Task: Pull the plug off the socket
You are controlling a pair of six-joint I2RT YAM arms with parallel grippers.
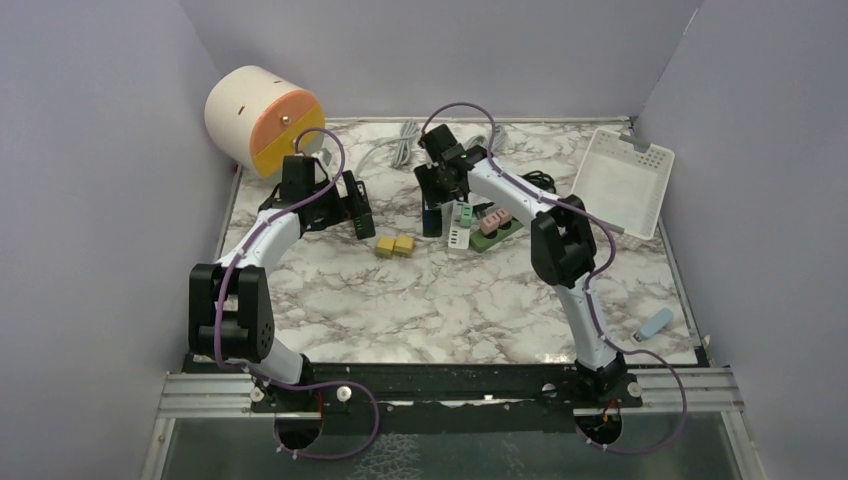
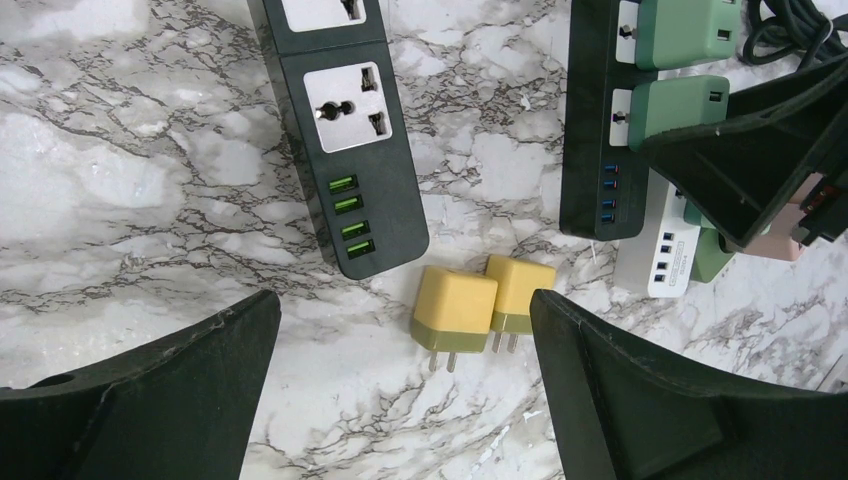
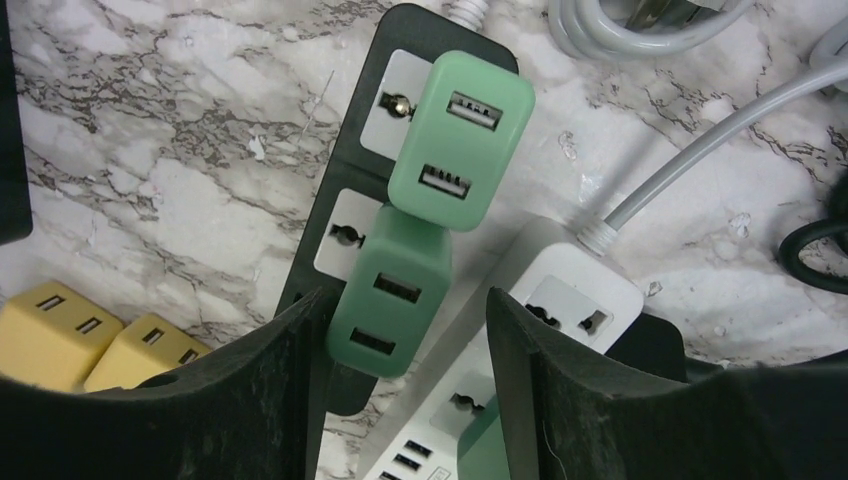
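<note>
Two green USB plugs sit in a black power strip [image 3: 300,285]. The upper plug [image 3: 460,140] is free. My right gripper [image 3: 405,300] is open and straddles the lower green plug [image 3: 395,300]; its left finger [image 3: 290,360] is against the plug and its right finger stands apart. In the top view this gripper [image 1: 440,195] is over the strip [image 1: 432,218]. My left gripper [image 2: 405,300] is open and empty above two loose yellow plugs [image 2: 455,310] lying beside another black strip [image 2: 350,130] with green USB ports.
A white power strip [image 3: 575,290] lies right of the black one, with a green plug [image 1: 490,222] in it. Grey cables [image 3: 620,30] lie behind. A white and orange drum [image 1: 262,120] stands back left, a white tray [image 1: 622,180] back right, a pale blue object [image 1: 655,323] front right.
</note>
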